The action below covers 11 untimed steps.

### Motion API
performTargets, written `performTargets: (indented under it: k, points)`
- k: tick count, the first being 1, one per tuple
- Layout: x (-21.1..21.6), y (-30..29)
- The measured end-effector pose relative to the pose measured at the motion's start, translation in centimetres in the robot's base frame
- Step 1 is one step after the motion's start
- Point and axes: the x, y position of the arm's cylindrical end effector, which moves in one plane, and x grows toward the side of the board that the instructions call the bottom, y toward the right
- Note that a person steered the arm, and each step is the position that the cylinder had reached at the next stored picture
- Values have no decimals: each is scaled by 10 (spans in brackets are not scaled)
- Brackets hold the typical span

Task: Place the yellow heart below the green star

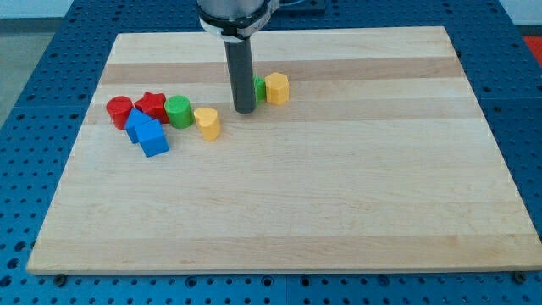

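My tip (244, 110), the lower end of my straight dark rod, rests on the pale wooden board (339, 212) in its upper half, a little to the view's left of centre. I have no jaws to open or close, and I hold nothing.

The yellow heart-shaped block (207, 123) sits just to the view's left of my tip and slightly below it, near but not touching. Directly behind my rod, on the view's right, a green block (260, 88) peeks out; most of it is hidden, so I cannot make out its shape. A yellow hexagonal block (277, 87) stands just beside that green one, further to the view's right.

Further to the view's left of my tip lies a cluster: a green cylinder (179, 111), then a red star-shaped block (152, 105), then a red cylinder (119, 111). Just below these sit two blue blocks, one (137, 124) partly behind the other (153, 139).
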Motion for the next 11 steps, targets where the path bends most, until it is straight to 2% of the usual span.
performTargets:
  k: [9,11]
  points:
    - [23,4]
    - [45,4]
